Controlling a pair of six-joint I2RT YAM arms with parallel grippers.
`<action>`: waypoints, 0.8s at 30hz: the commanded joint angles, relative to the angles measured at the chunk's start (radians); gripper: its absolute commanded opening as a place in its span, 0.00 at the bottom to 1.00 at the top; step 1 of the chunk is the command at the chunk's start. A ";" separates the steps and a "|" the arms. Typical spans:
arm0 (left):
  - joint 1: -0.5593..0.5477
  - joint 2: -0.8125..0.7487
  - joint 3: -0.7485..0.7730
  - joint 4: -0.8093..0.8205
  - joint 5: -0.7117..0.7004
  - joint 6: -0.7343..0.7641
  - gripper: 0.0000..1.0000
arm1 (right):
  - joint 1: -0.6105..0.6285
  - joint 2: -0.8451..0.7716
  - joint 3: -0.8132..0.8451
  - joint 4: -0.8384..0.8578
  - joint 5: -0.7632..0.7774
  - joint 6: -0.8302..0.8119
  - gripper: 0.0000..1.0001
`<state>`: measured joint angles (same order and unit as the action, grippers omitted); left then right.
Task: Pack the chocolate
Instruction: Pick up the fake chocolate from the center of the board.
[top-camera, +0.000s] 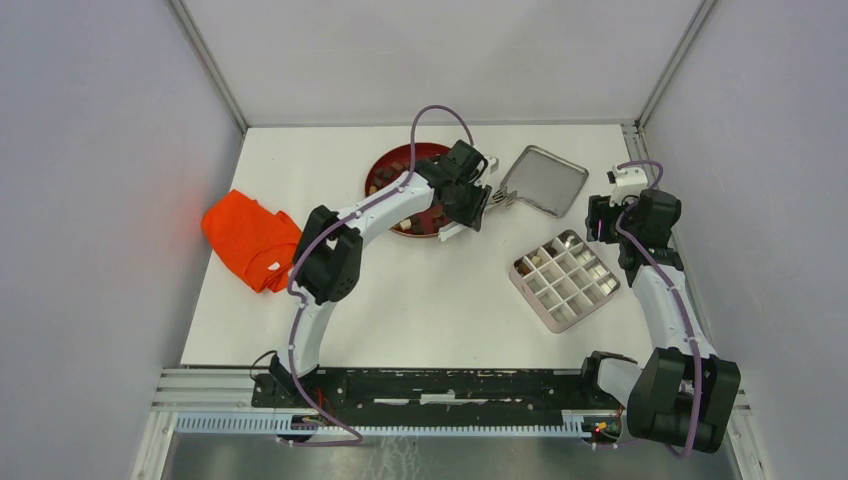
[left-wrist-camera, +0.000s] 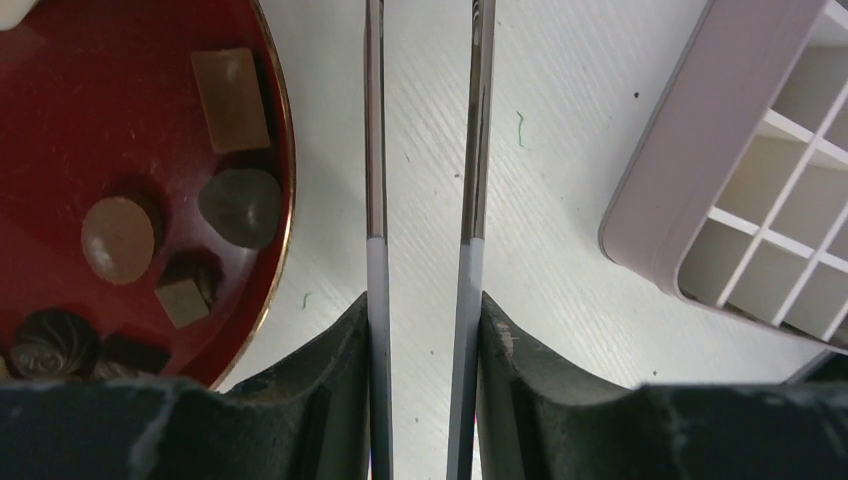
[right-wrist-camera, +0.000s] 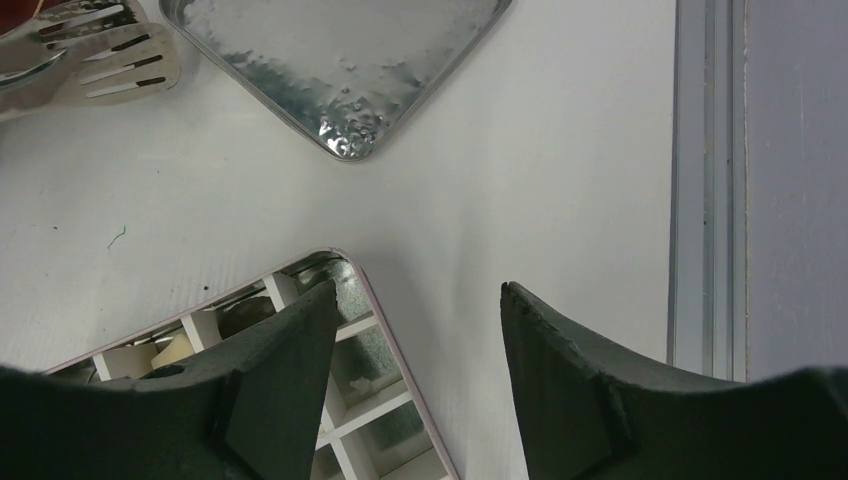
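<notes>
The left gripper (left-wrist-camera: 422, 305) grips the metal tweezers (left-wrist-camera: 375, 150), their arms parted, just beside the red plate (left-wrist-camera: 60, 100) holding most of the chocolate (left-wrist-camera: 240, 205), while the right gripper (right-wrist-camera: 420, 300) hangs wide open over a corner of the divided box (left-wrist-camera: 690, 150), where a few pieces lie.

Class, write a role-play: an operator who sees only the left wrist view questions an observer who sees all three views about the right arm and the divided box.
Operator: My left end effector grips the tweezers. What is the right one doing?
Observer: The right end effector hangs open and empty at a corner of the divided box.
Operator: Is any chocolate packed yet?
Observer: Yes, a few pieces sit in cells near the box's far-left edge.
</notes>
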<state>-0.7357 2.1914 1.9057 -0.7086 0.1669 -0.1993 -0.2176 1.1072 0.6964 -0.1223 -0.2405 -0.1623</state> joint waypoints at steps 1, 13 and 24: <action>0.004 -0.154 -0.042 0.053 0.061 -0.006 0.02 | 0.004 -0.005 0.034 0.015 -0.012 -0.013 0.67; 0.015 -0.343 -0.251 0.103 0.053 -0.031 0.02 | 0.004 -0.006 0.034 0.016 -0.016 -0.013 0.67; 0.031 -0.506 -0.417 0.153 0.137 -0.069 0.02 | 0.004 -0.004 0.032 0.017 -0.020 -0.013 0.67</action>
<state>-0.7048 1.7786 1.5219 -0.6472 0.2157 -0.2153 -0.2176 1.1072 0.6964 -0.1223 -0.2520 -0.1627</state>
